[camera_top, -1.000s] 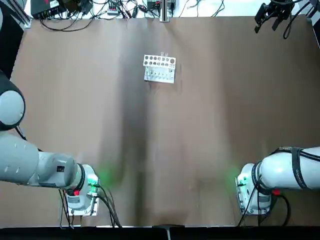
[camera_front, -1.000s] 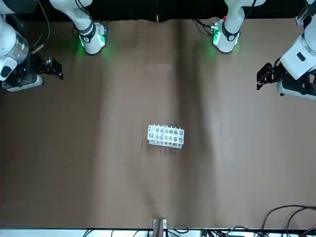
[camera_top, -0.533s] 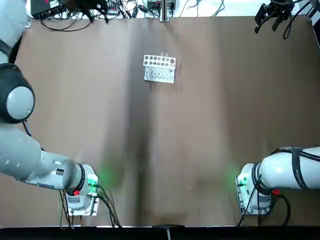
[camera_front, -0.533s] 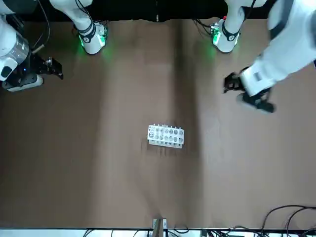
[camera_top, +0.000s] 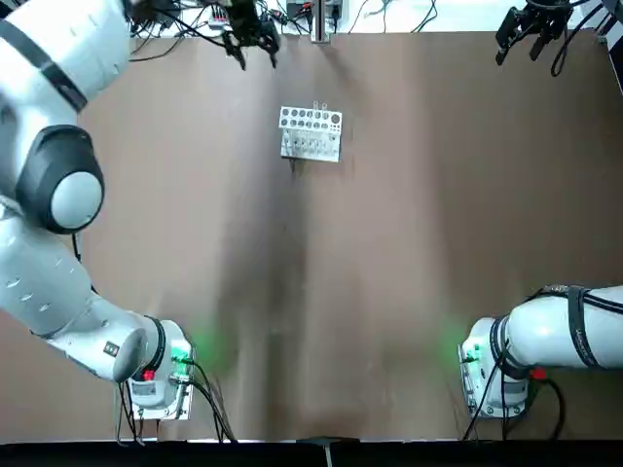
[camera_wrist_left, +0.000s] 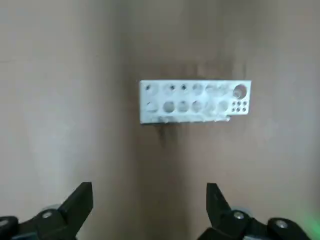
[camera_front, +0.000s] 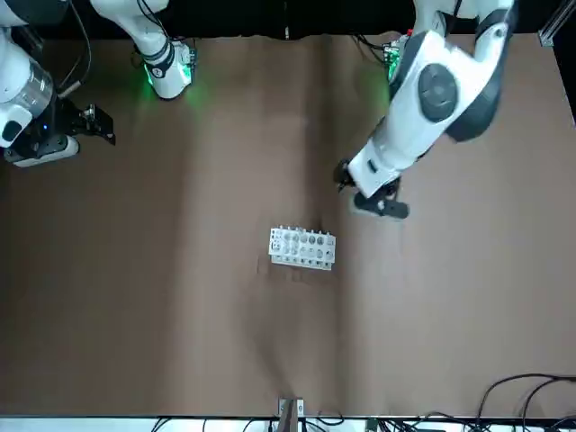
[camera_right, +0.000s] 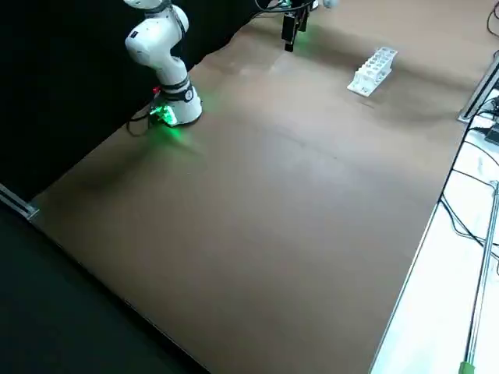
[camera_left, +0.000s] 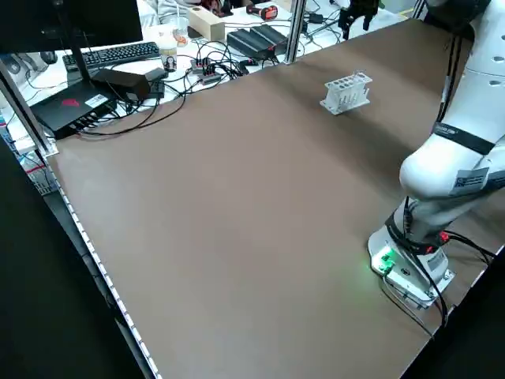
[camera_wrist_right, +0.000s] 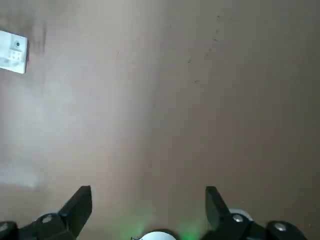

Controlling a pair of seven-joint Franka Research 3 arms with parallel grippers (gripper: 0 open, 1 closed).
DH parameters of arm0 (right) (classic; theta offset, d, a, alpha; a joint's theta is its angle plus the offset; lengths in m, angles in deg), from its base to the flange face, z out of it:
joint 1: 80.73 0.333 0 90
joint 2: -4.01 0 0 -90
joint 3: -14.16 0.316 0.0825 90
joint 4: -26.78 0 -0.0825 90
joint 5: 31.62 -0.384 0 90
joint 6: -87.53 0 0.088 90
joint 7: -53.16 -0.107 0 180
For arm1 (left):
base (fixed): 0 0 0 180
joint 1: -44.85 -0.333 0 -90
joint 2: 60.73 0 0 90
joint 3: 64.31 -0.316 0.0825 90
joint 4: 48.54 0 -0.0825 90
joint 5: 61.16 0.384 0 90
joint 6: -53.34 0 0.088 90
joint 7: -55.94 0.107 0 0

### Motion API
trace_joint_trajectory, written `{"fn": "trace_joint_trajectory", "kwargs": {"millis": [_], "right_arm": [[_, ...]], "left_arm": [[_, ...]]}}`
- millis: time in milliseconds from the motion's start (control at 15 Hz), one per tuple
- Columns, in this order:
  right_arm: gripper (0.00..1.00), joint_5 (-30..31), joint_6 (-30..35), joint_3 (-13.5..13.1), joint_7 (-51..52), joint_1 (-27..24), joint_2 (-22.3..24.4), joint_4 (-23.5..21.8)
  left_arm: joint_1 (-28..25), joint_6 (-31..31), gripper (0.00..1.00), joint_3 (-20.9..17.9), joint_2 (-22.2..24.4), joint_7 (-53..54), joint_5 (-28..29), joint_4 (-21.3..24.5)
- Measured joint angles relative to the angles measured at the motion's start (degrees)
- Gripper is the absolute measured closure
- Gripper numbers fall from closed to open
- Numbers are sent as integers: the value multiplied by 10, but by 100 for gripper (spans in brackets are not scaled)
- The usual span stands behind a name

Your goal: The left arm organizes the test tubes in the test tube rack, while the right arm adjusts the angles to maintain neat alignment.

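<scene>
The white test tube rack (camera_top: 310, 133) stands on the brown table, far from the bases and a little left of centre. The test tubes are too small to tell apart from it; faint pale tips (camera_top: 317, 105) show at its far edge. My left gripper (camera_top: 251, 34) hangs above the table just beyond and to the left of the rack, open and holding nothing. Its wrist view looks down on the rack (camera_wrist_left: 195, 101) beyond the spread fingers (camera_wrist_left: 80, 202). My right gripper (camera_top: 531, 29) stays open at the far right corner, with only a rack corner (camera_wrist_right: 12, 50) in its wrist view.
Cables, a keyboard and boxes (camera_left: 118, 75) crowd the bench beyond the table's far edge. A metal post (camera_top: 319, 19) stands at the middle of that edge. Both arm bases (camera_top: 161, 375) sit at the near edge with green lights.
The left arm has swung in from the left edge to a spot near the rack. The right arm and the rack have not moved.
</scene>
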Motion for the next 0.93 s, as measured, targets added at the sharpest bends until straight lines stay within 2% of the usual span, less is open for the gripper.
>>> {"fn": "trace_joint_trajectory", "kwargs": {"millis": [133, 400, 733, 933], "right_arm": [[0, 0, 0, 0, 0, 0, 0, 0], [0, 0, 0, 0, 0, 0, 0, 0], [0, 0, 0, 0, 0, 0, 0, 0], [0, 0, 0, 1, 0, 0, 0, 0]], "left_arm": [[33, 46, 0, -6, -34, -32, 16, -2], [100, 112, 0, -24, -105, -135, 100, -29], [213, 169, 0, -137, -164, -183, 115, -50], [239, 199, 0, -161, -196, -209, 116, -56]]}}
